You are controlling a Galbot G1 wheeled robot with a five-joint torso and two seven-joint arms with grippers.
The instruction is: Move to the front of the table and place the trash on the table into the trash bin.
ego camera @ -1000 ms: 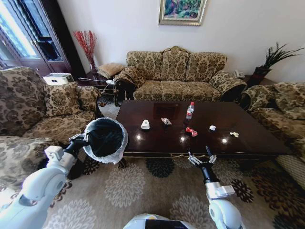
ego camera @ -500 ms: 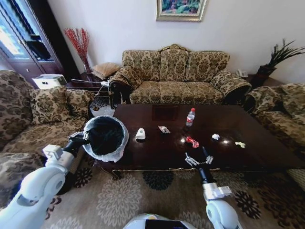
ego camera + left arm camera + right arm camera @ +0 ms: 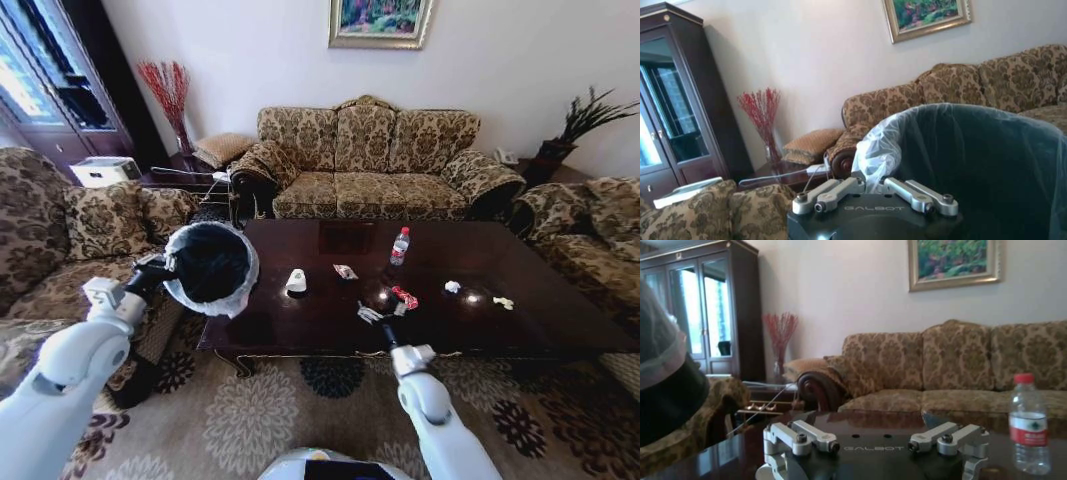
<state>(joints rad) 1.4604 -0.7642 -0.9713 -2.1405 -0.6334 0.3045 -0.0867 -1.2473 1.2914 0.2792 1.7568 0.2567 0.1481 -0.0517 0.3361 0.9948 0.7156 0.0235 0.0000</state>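
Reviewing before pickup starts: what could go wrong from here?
1. The bin hangs from the left hand by its rim and bag; it could slip or tip.
2. The open right hand sits over the table near the red wrapper; it could knock it away.
3. The upright bottle could topple.

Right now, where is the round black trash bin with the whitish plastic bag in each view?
Head view: round black trash bin, left of centre, at the dark table's corner.
Left wrist view: right half, close behind the left gripper.
Right wrist view: far left edge, cut off.
Shared landmark: gold-framed painting.
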